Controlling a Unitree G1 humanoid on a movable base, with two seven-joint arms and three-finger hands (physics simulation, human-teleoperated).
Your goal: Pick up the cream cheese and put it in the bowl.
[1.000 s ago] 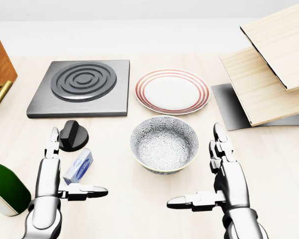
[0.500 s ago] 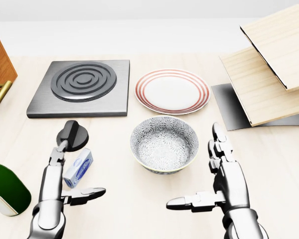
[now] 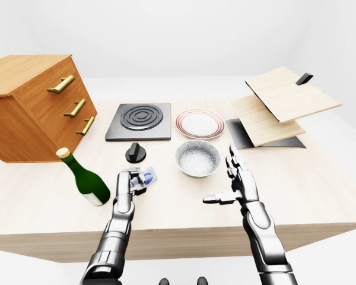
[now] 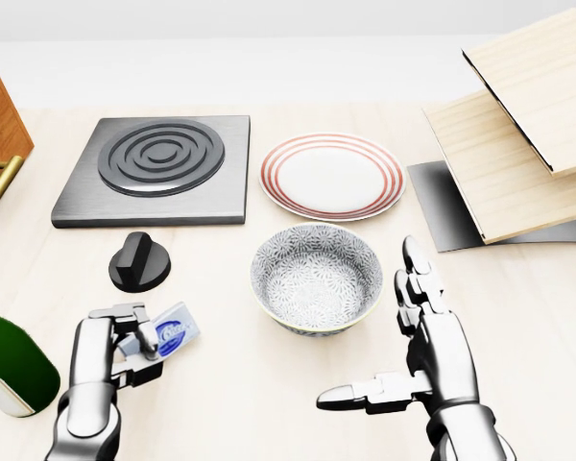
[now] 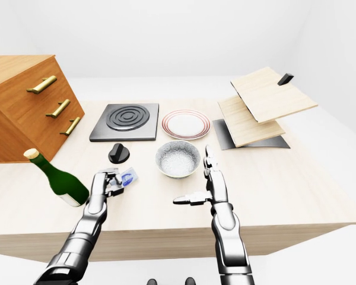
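Chrome left hand (image 4: 125, 348) fingers curled round cream cheese (image 4: 176, 332), box tilted, partly hidden. Right hand (image 4: 424, 348) spread wide, beside bowl (image 4: 316, 277).

We are taking the bowl (image 4: 316, 279) on the desk (image 4: 269, 403) as our landmark: the plate (image 4: 332, 176) is lying above it in the head view, the stove (image 4: 158, 168) up-left, the knob (image 4: 139, 260) left, the cream cheese (image 4: 176, 333) lower-left, the bottle (image 3: 83, 177) farther left.
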